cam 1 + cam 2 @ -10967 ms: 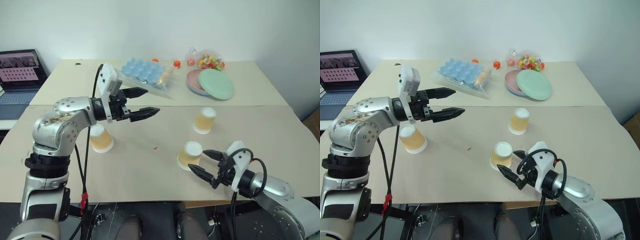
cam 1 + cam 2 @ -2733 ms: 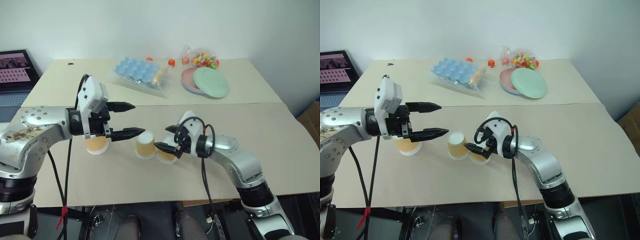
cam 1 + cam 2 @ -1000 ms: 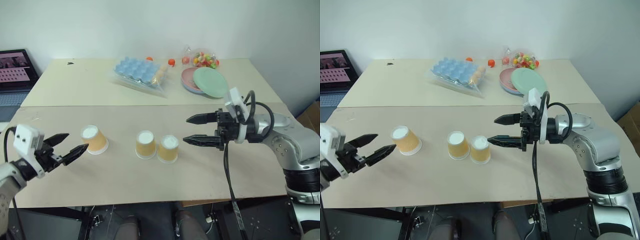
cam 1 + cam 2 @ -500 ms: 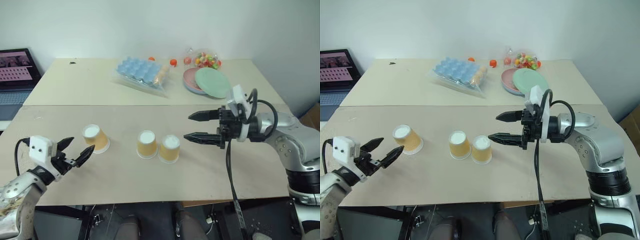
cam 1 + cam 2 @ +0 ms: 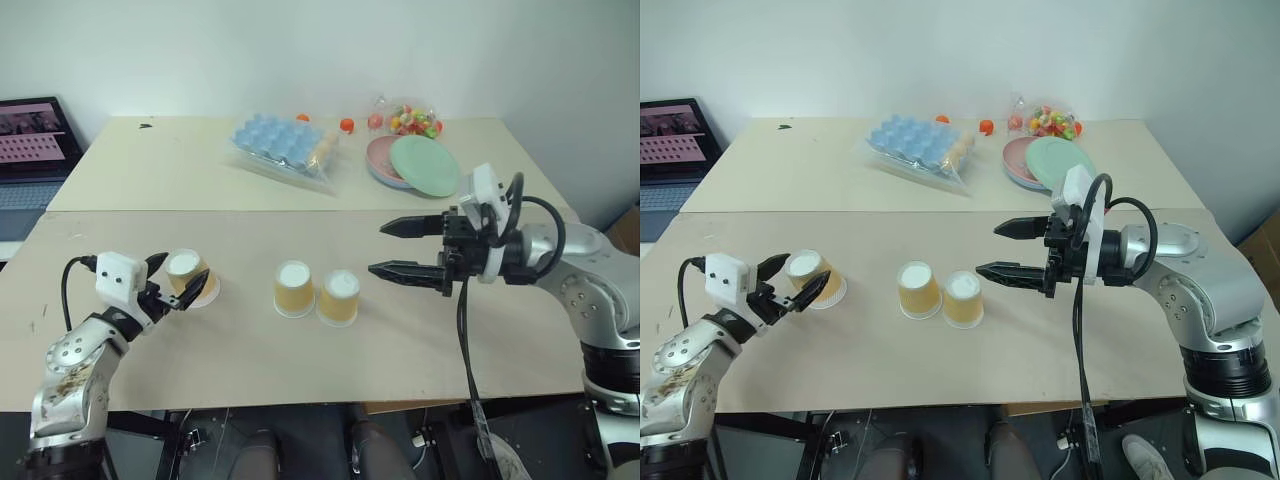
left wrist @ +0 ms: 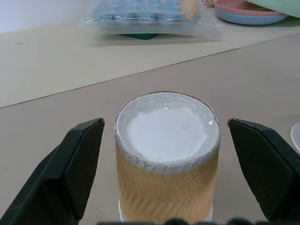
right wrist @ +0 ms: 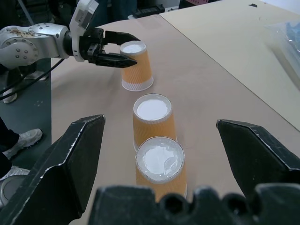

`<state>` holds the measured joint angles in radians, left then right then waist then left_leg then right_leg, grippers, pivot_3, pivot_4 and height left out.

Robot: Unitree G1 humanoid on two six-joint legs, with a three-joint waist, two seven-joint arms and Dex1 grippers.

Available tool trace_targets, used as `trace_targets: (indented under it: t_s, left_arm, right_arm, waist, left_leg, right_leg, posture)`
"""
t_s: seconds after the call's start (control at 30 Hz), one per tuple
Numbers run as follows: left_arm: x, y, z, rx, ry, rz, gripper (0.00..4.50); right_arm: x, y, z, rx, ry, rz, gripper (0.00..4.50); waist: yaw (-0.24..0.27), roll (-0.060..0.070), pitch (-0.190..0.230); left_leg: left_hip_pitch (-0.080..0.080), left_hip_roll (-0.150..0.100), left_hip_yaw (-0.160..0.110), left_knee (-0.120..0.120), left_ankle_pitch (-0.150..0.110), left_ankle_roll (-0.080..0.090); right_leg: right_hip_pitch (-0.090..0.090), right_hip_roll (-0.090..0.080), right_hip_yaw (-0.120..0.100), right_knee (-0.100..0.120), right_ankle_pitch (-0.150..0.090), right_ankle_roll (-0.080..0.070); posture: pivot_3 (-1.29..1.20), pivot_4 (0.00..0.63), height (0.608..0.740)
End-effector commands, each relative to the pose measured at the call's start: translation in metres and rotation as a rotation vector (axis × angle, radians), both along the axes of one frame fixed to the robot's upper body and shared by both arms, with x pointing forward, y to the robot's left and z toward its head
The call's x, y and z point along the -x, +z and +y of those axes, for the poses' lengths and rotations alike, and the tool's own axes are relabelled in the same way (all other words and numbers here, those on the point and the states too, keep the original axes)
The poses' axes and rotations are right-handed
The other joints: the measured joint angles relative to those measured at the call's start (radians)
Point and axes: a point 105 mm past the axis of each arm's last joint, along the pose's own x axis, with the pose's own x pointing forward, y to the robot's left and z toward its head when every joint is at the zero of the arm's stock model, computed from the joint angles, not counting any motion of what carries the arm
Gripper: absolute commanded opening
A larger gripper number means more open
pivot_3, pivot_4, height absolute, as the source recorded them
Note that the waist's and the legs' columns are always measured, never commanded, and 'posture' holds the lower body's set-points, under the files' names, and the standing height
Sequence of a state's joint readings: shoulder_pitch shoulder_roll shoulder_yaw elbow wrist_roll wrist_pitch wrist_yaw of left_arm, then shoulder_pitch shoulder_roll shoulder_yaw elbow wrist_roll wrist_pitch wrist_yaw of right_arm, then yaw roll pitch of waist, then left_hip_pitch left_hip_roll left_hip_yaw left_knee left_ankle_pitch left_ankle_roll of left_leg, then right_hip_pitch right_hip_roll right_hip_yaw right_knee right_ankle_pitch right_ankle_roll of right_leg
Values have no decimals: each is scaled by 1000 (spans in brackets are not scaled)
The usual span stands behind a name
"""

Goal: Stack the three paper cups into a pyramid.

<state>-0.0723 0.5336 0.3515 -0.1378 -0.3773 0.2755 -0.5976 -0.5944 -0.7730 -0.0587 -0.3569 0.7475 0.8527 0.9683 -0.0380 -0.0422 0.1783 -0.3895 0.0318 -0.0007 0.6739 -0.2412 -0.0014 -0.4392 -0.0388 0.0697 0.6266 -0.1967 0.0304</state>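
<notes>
- Three cups are set upside down on the table (image 5: 300,360), none stacked.
- Two of them, the middle cup (image 5: 294,288) and the right cup (image 5: 338,297), are placed side by side, touching or nearly so, near the table's centre.
- The left cup (image 5: 190,277) is set apart, toward the left edge.
- The left gripper (image 5: 180,284) is spread wide, one finger seen on each side of the left cup; no contact with it can be made out.
- The right gripper (image 5: 391,248) is held above the table just right of the pair, fingers wide apart, nothing held.
- Plates (image 5: 415,164) and an egg tray (image 5: 283,146) are kept at the far side.
</notes>
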Motion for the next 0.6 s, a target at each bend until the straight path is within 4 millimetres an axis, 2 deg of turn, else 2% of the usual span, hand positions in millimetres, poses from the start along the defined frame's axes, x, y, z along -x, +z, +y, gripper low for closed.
trace_targets:
  t_s: [0.03, 0.1, 0.13, 0.23, 0.27, 0.4, 0.57, 0.6]
  left_arm:
    - [-5, 8, -5, -7, -8, -50, 4500]
    - [-7, 8, -7, 10, -15, -57, 3981]
    - [-7, 8, -8, 17, -19, -58, 3859]
    - [-8, 8, -9, 14, -22, -57, 2814]
    - [-9, 8, -9, 9, -21, -57, 2622]
    - [-11, 11, -8, 2, -21, -62, 2622]
    - [-18, 32, -14, -7, -49, -103, 2622]
    - [-28, 53, -26, -10, -99, -138, 2622]
  right_arm:
    - [4, 12, -5, -7, -17, -48, 4466]
    - [4, 13, -5, -8, -25, -53, 4500]
    - [4, 14, -5, -8, -27, -54, 4500]
    - [3, 13, -5, -8, -32, -53, 4500]
    - [3, 13, -6, -7, -36, -53, 4500]
    - [3, 12, -6, -7, -42, -52, 4500]
    - [4, 11, -7, -9, -51, -51, 4500]
    - [5, 10, -7, -10, -56, -48, 4500]
  waist:
    - [-1, 0, 0]
    - [-1, 0, 0]
    - [-1, 0, 0]
    - [-2, 0, 0]
    - [-2, 0, 0]
    - [-1, 0, 0]
    - [2, 0, 0]
    - [2, 0, 0]
  left_leg:
    - [0, 0, 0, 0, 0, 0]
    - [0, 0, 0, 0, 0, 0]
    - [0, 0, 0, 0, 0, 0]
    - [0, 0, 0, 0, 0, 0]
    - [0, 0, 0, 0, 0, 0]
    - [0, 0, 0, 0, 0, 0]
    - [0, 0, 0, 0, 0, 0]
    - [0, 0, 0, 0, 0, 0]
  right_leg:
    - [0, 0, 0, 0, 0, 0]
    - [0, 0, 0, 0, 0, 0]
    - [0, 0, 0, 0, 0, 0]
    - [0, 0, 0, 0, 0, 0]
    - [0, 0, 0, 0, 0, 1]
    - [0, 0, 0, 0, 0, 1]
    - [0, 0, 0, 0, 0, 1]
    - [0, 0, 0, 0, 0, 1]
  posture:
    - [0, 150, 740]
    - [0, 150, 740]
    - [0, 150, 740]
    - [0, 150, 740]
    - [0, 150, 740]
    - [0, 150, 740]
    - [0, 150, 740]
    - [0, 150, 740]
